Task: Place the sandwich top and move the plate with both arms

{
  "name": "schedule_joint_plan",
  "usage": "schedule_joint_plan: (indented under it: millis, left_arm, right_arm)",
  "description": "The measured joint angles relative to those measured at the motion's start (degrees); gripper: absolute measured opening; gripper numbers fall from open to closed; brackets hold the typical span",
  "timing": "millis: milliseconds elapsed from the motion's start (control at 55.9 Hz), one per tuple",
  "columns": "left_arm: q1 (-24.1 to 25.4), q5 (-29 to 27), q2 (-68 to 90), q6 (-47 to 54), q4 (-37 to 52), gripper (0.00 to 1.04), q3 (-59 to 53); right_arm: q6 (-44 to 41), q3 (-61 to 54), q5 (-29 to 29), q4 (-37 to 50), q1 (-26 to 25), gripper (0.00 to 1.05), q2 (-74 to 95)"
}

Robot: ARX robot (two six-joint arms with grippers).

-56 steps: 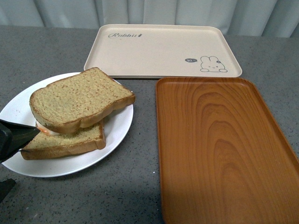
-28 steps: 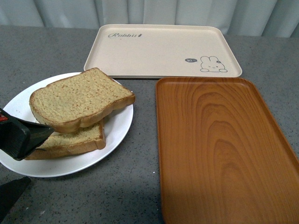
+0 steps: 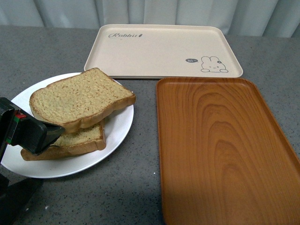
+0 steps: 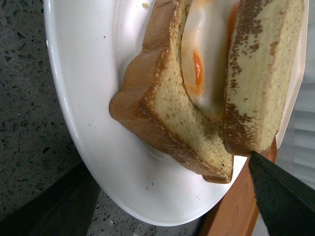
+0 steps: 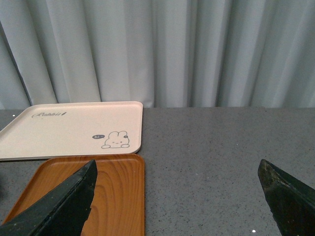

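So the sandwich top is sitting on the stack already. It's a plain tan slice, speckled with darker flecks, brown crust all round and a rounded edge. It lies a bit skewed and tilted over the lower slice, overhanging it toward the far side of the plate. In the left wrist view you can see a fried egg, glossy white with orange showing, sandwiched between the top slice and the bottom one. The whole stack sits on the round white plate, roughly in its middle.

The left gripper is at the plate's near left rim. Its jaws are apart: one black finger reaches in over the rim right by the corner of the bread, the other is lower down and off the plate. I can't tell if either one actually touches anything.

Right of the plate, just apart from it, is an orange wood-grain tray, and behind the plate is a beige rabbit tray, all on a grey speckled tabletop.

The right gripper only shows in its own wrist view, jaws wide apart and holding nothing, looking across the orange tray and the rabbit tray toward a pale curtain.
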Motion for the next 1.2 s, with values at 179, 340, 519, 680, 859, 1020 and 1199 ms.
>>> schedule_joint_plan:
  millis: [179,340,519,680,859,1020,1199]
  left_arm:
    - [0.3,-0.4,1.0,-0.4,0.5,0.53,0.1]
    - [0.6,-0.6,1.0,-0.6,0.9,0.3,0.1]
    - [1.1,-1.2,0.8,-1.4,1.5,0.04,0.1]
    - [1.7,-1.1,0.0,-1.6,1.7,0.04,0.1]
    - [2.4,-1.0,-1.1,-2.0,1.4,0.04,0.0]
    - [3.2,-0.5,-3.1,-3.1,-0.1,0.04,0.0]
    - [4.3,0.0,-6.1,-5.0,-2.3,0.04,0.0]
  right_arm:
    - [0.0,0.0,0.0,0.0,0.0,0.96,0.0]
    - [0.0,0.0,0.0,0.0,0.0,0.96,0.0]
    - [0.0,0.0,0.0,0.0,0.0,0.96,0.0]
    - [0.0,0.0,0.0,0.0,0.0,0.96,0.0]
    - [0.0,0.0,0.0,0.0,0.0,0.96,0.0]
    - [0.0,0.0,0.0,0.0,0.0,0.96,0.0]
    - [0.0,0.0,0.0,0.0,0.0,0.96,0.0]
